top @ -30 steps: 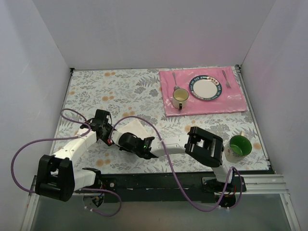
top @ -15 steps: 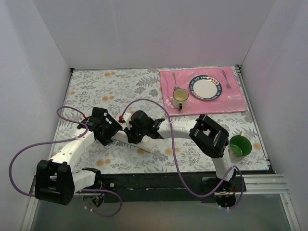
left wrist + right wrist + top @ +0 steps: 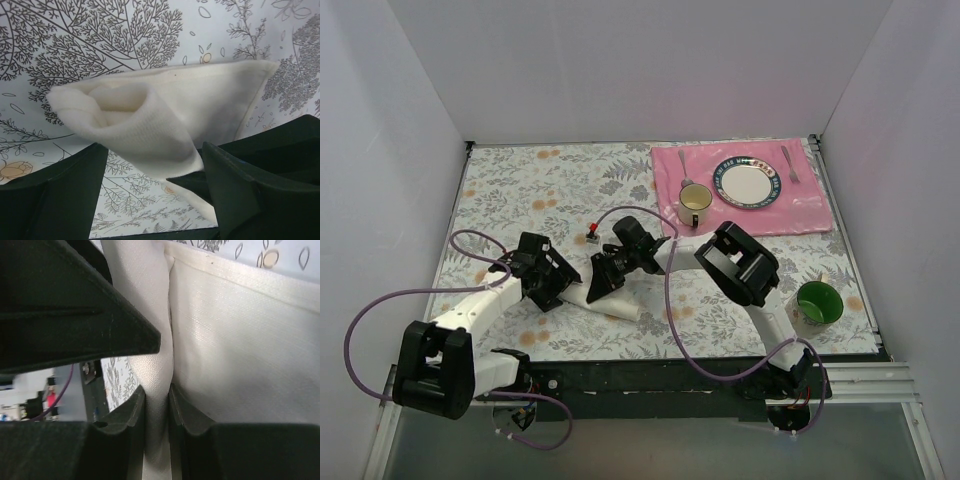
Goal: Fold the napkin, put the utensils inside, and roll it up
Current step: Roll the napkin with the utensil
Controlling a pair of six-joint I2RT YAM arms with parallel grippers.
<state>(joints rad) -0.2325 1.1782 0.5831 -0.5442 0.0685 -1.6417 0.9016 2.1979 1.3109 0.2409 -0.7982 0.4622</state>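
The off-white napkin (image 3: 620,303) lies folded into a narrow strip on the patterned table, between the two grippers. From the left wrist camera the napkin (image 3: 200,105) shows a loose, puffed end curling toward the lens. My left gripper (image 3: 155,160) stands open around that end, its dark fingers (image 3: 55,195) apart and not pressing the cloth. The left gripper (image 3: 558,285) sits just left of the strip. My right gripper (image 3: 157,407) is shut on a thin upright fold of the napkin (image 3: 240,340). Seen from above, the right gripper (image 3: 599,283) is over the strip's left part. The utensils are in plain view.
A pink placemat (image 3: 750,215) at the far right carries a plate (image 3: 748,185), a cream mug (image 3: 694,203) and a silver piece of cutlery on each side. A green mug (image 3: 817,303) stands at the near right. White walls enclose the table.
The left gripper has opened and let go of the napkin. The right gripper has swung away from the near edge with the cloth pinched, and its arm now reaches in from the right.
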